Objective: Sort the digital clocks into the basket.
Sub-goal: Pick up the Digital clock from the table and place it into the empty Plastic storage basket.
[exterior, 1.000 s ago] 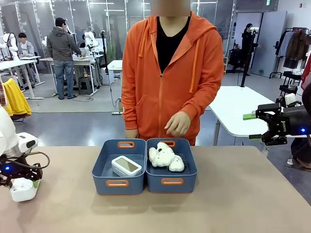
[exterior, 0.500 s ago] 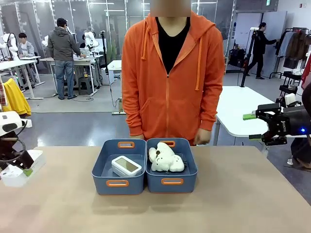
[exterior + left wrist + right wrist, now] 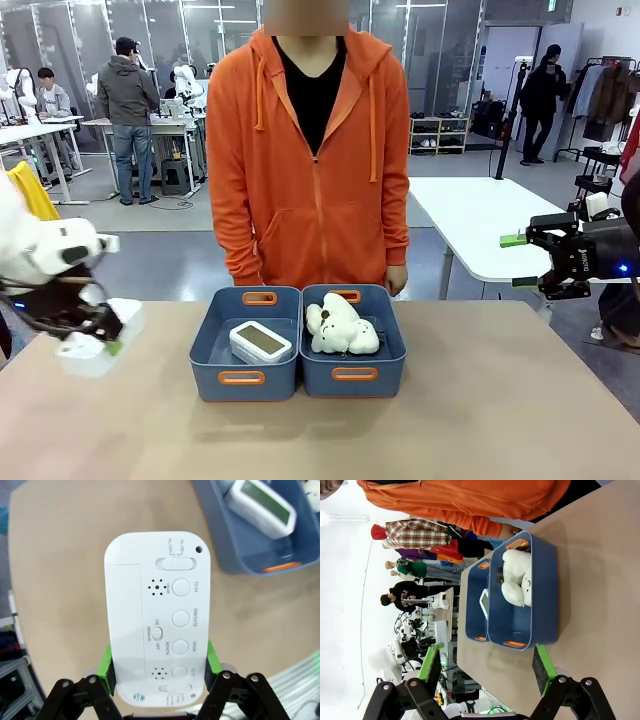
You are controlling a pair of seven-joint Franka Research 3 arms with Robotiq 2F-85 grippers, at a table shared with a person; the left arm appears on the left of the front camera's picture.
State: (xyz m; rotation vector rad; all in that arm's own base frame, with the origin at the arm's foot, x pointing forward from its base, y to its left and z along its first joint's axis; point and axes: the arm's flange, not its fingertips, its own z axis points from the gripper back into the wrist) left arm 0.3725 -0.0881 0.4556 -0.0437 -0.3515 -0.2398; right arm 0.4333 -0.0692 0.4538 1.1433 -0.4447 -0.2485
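On the white back of the digital clock (image 3: 159,615) that my left claw (image 3: 159,667) holds, I read small sideways labels beside the buttons and switches: YEAR, 12/24, MIN/DATE, HOUR, MONTH, ON, OFF, SENSOR. The other small prints are too blurred.

The left gripper (image 3: 100,338) and the digital clock (image 3: 95,345) it held were smeared by motion blur in the front view, so the clock's face could not be made out. In the left wrist view the clock's (image 3: 159,615) screen faced away, and the basket (image 3: 235,550) was cut off by the top and right edges. The clock's small print was hard to read.
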